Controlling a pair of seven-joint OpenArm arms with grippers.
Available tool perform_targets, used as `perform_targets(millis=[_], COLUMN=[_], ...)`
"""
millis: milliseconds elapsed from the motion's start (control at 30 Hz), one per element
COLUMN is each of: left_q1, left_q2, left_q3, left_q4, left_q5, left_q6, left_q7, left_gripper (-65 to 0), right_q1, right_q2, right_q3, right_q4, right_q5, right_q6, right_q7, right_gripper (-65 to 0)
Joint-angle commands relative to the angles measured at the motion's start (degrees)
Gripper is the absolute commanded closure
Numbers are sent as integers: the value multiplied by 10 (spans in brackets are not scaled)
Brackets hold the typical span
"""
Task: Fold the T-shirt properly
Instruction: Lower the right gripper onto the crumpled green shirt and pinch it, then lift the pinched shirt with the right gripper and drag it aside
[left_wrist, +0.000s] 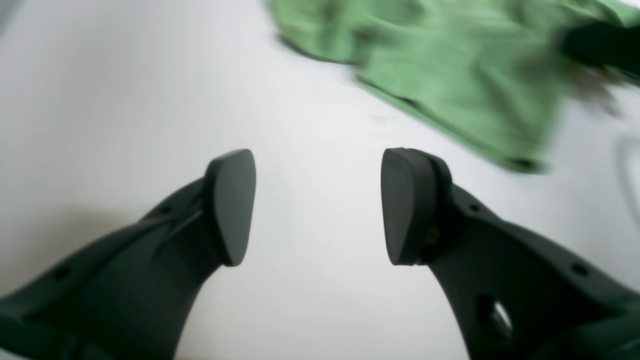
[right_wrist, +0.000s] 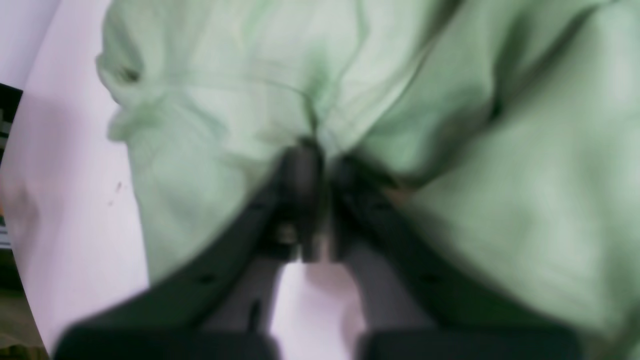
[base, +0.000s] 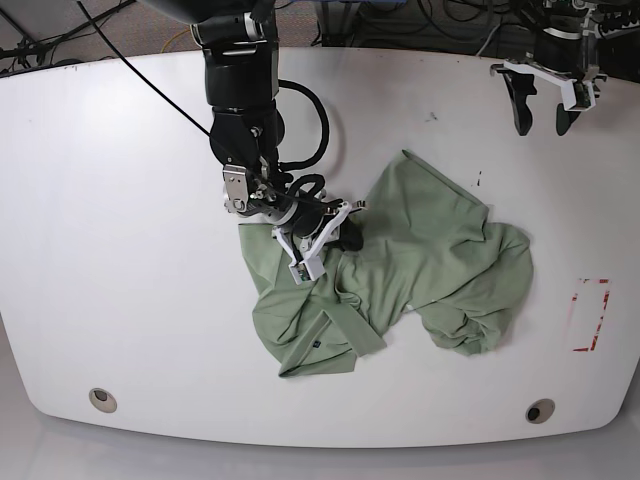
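The T-shirt (base: 420, 265) lies crumpled on the white table (base: 120, 250), right of centre in the base view, with one part bunched toward the table's right side and a folded strip with a tiny dark tag at the near edge. The right gripper (right_wrist: 315, 165) sits low over the shirt's left part, its jaws pressed together with cloth gathered into a pucker at the tips; the wrist view is blurred, so I take it as a pinch on the fabric rather than being sure how much cloth is caught. That grip seems meant to lift or drag this part outward, since the shirt must be spread flat before any fold can be made. The left gripper (left_wrist: 317, 205) hangs above bare table at the far right corner, well apart from the shirt, jaws spread wide with nothing between them; it is on the move, seemingly for a second corner to take. A red outlined mark (base: 590, 315) lies on the table near the right edge. No containers show in any view.
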Motion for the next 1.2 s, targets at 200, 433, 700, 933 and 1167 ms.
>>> perform_targets(millis=[200, 433, 700, 933, 1167], left_q1=[-81, -144, -257, -358, -435], left_q2=[-2, -2, -1, 7, 27], left_q3=[-43, -63, -63, -58, -28], left_q4=[9, 10, 6, -13, -94], left_q5=[-1, -5, -3, -4, 0], left_q6=[-3, -4, -5, -5, -5], left_q7=[82, 142, 268, 372, 399], left_gripper=[-374, -374, -375, -375, -375], right_q1=[-36, -99, -167, -232, -277], right_q2=[-3, 21, 90, 144, 187], right_q3=[0, 6, 15, 89, 153], right_q4=[159, 306, 417, 470, 484], right_q5=[10, 10, 44, 137, 204], right_q6=[6, 11, 11, 11, 11], right_q7=[-49, -100, -100, -100, -100], right_gripper=[0, 0, 0, 0, 0])
